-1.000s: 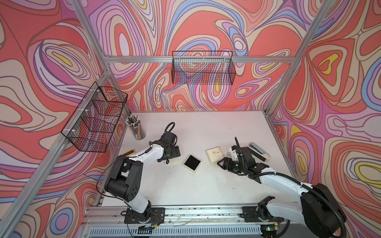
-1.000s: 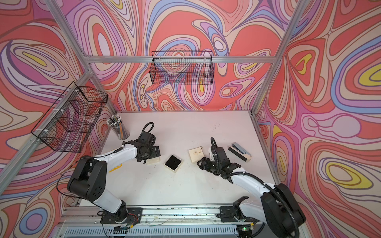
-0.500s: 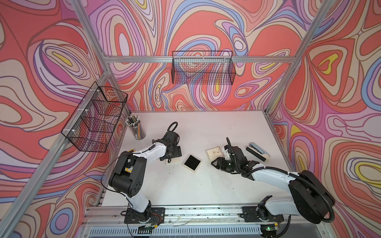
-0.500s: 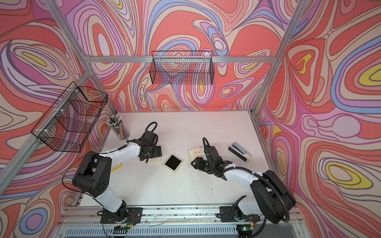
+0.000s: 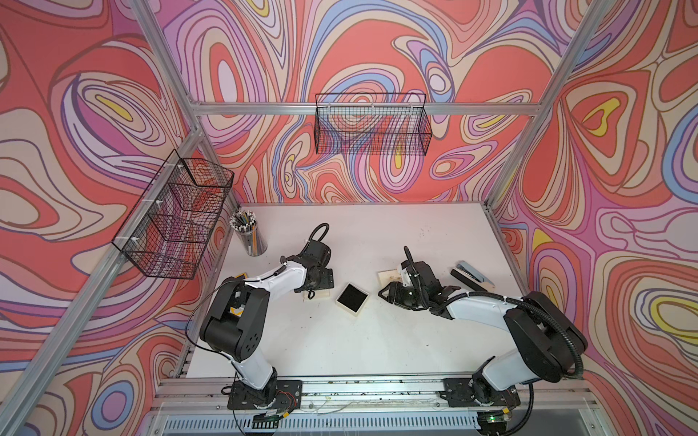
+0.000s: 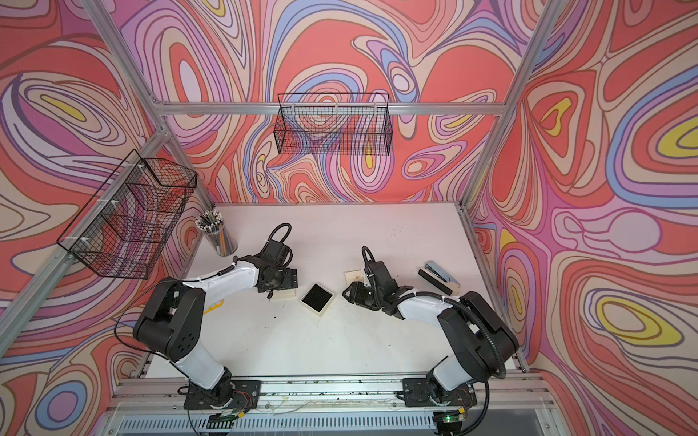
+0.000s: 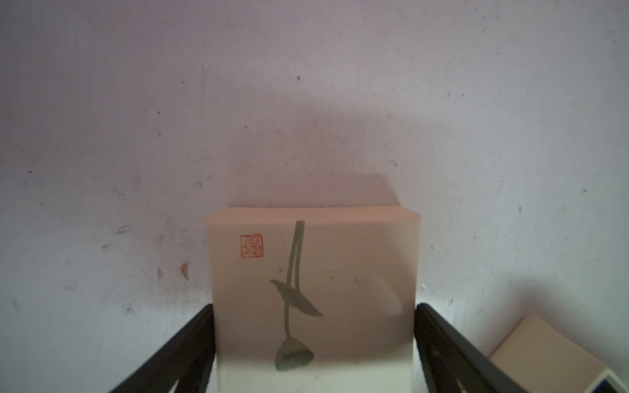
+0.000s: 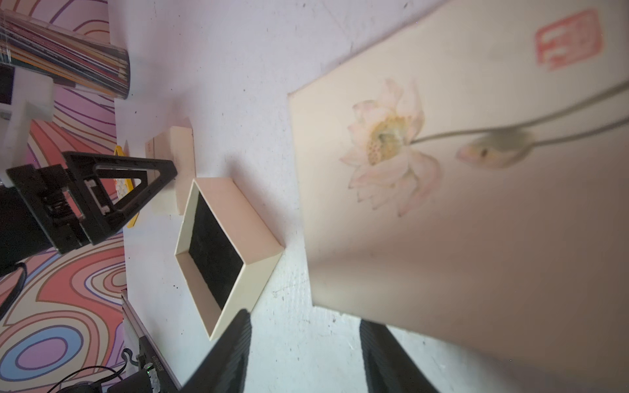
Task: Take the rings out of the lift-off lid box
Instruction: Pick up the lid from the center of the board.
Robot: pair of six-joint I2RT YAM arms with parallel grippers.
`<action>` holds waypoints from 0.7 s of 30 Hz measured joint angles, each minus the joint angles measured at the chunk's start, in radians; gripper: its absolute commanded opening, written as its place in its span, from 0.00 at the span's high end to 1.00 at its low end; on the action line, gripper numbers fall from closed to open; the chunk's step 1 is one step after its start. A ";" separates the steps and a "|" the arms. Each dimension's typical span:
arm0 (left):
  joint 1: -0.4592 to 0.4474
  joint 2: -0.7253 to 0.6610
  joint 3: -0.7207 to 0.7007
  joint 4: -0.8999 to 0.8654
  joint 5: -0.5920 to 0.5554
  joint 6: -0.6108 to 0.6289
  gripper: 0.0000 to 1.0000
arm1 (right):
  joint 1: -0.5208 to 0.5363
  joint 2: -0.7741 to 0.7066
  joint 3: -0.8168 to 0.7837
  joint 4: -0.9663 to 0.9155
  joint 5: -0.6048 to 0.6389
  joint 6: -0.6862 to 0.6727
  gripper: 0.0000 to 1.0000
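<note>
A closed cream box (image 7: 313, 272) painted with a green stem and a red seal sits on the table, and my left gripper (image 7: 313, 306) is shut on its two sides. In both top views this gripper (image 5: 315, 286) (image 6: 280, 287) covers most of that box. An open cream box (image 5: 352, 297) (image 8: 218, 245) with black lining lies in the middle. Its lotus-painted lid (image 8: 459, 187) (image 5: 387, 276) lies flat beside it. My right gripper (image 8: 306, 357) (image 5: 385, 295) is open over bare table between the open box and the lid. The rings show in no view.
A clear cup of pencils (image 5: 250, 236) stands at the back left. A stapler (image 5: 474, 272) and a black block (image 5: 461, 280) lie at the right. A yellow object (image 5: 240, 276) lies under the left arm. Wire baskets hang on the back wall (image 5: 372, 124) and the left wall (image 5: 173, 215).
My right gripper has swung left, away from the stapler and toward the open box, and its jaws have narrowed. My left gripper's jaws have come in against the closed box.
</note>
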 measured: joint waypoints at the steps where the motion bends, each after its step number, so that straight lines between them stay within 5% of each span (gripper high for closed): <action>1: 0.000 0.000 0.000 0.000 0.000 0.000 0.07 | 0.002 0.002 0.004 0.001 0.000 0.000 0.46; 21: -0.038 0.002 0.014 -0.051 -0.071 0.019 0.04 | 0.019 0.002 0.032 -0.074 0.068 -0.029 0.42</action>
